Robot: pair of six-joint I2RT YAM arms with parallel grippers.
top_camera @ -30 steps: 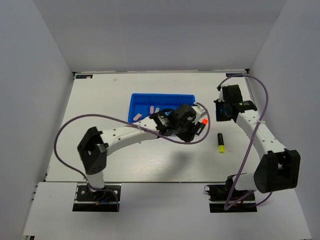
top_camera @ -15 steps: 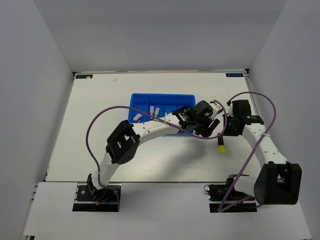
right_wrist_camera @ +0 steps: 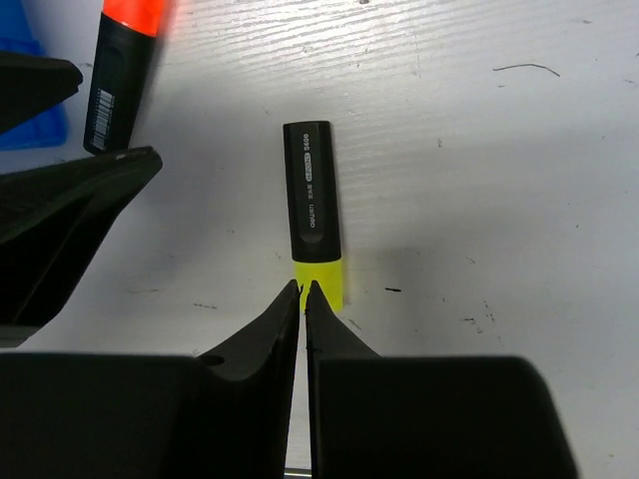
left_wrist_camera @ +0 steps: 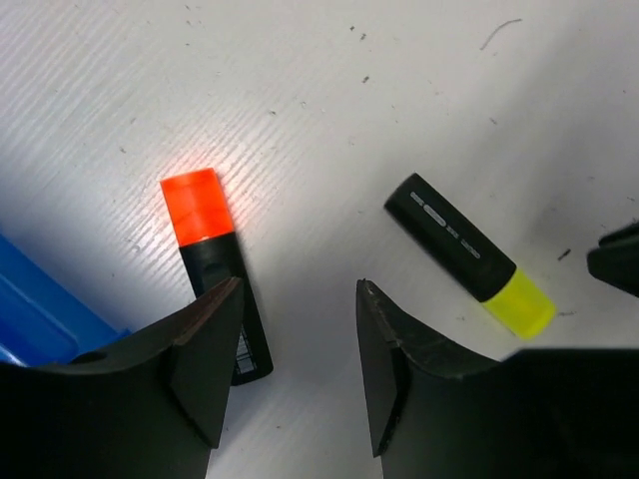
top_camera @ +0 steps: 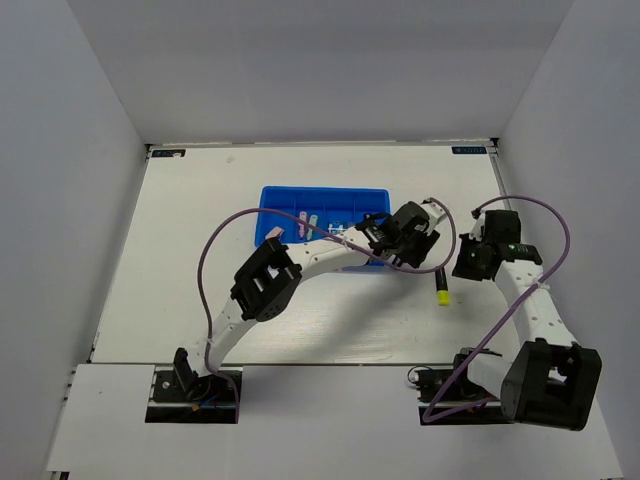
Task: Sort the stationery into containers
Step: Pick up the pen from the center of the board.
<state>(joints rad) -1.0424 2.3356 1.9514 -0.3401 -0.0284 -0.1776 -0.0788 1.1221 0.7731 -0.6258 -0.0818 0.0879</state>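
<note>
The left jaws hang part open and empty, the orange highlighter (left_wrist_camera: 215, 264) just beside one finger on the desk (top_camera: 200, 250), likely lining up a grab. The right jaws, pinched shut on nothing, point at the yellow highlighter (right_wrist_camera: 313, 210); both pens lie outside the blue tray (top_camera: 325, 190).

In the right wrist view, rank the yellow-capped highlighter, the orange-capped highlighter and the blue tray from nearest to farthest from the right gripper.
From the right gripper:
1. Yellow-capped highlighter: straight ahead, its cap right by the fingertips.
2. Orange-capped highlighter: upper left of the view.
3. Blue tray: at the left edge, past the orange-capped one.
</note>
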